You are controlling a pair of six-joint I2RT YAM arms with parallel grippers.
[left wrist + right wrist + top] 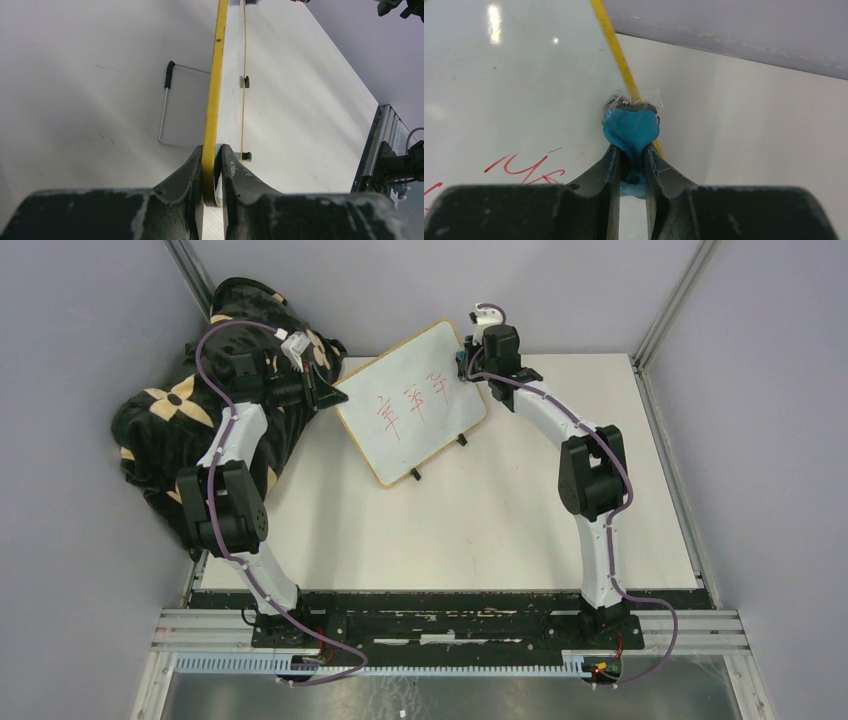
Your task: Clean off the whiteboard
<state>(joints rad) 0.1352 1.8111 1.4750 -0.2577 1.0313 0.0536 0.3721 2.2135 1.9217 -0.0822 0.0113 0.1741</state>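
Observation:
The whiteboard, wood-framed with red handwritten marks, stands tilted at the table's far middle. My left gripper is shut on its left edge; in the left wrist view the yellow-tan frame runs edge-on between the fingers. My right gripper is at the board's upper right corner, shut on a soft blue thing with clear film around its far end, at the board's frame. Red strokes lie to the left of it.
A black and tan patterned bag lies at the far left behind the left arm. The board's wire stand and black feet rest on the white table. Grey walls close in the back and sides.

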